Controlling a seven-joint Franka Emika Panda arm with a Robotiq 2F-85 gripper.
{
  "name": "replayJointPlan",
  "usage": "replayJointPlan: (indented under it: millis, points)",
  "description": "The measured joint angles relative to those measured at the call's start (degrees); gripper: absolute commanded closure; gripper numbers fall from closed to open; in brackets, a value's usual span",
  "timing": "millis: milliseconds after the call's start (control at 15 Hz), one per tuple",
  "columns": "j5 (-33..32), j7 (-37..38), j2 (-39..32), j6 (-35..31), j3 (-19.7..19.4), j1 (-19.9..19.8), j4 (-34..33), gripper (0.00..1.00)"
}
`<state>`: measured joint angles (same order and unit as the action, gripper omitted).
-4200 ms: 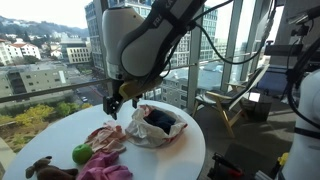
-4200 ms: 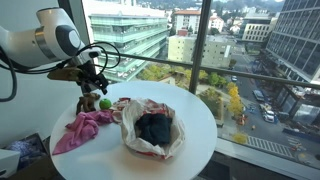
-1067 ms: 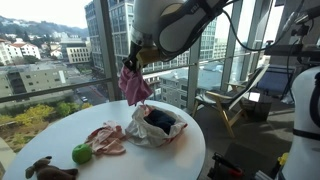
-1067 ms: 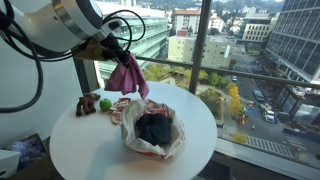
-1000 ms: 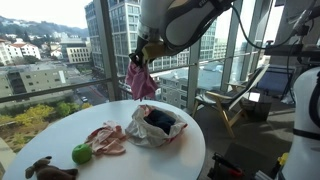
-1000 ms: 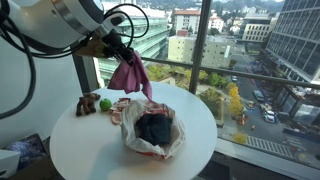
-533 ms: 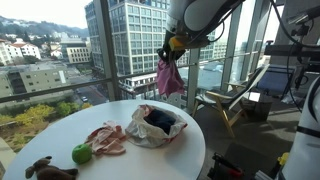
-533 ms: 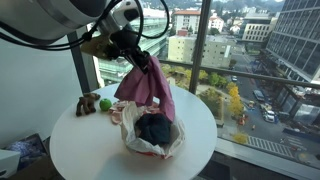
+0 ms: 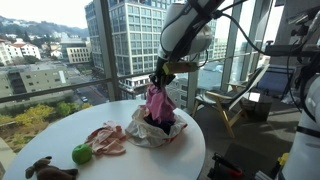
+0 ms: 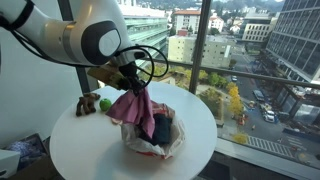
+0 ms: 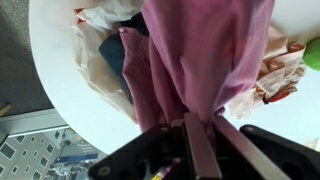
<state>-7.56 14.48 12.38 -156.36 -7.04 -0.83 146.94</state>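
Observation:
My gripper is shut on a pink cloth, which hangs down from its fingers. The cloth dangles over a white bag lying open on the round white table, and its lower end reaches into the bag's mouth. Dark blue clothing lies inside the bag. In the wrist view the pink cloth fills the middle and hides most of the bag.
A light pink garment lies on the table beside the bag. A green apple and a brown plush toy sit near the table's edge. Tall windows surround the table.
The gripper has carried the pink cloth from high beside the window down over the open bag. The cloth now hangs lower, with its end in the bag.

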Motion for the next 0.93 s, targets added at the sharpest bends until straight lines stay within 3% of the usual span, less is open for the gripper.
replayJointPlan:
  millis: [400, 933]
  points:
    - [16.7, -16.0, -14.2, -5.6, 0.0, 0.3, -4.7, 0.98]
    - [14.6, -21.7, -28.9, -7.7, 1.3, -3.8, -13.8, 0.98]
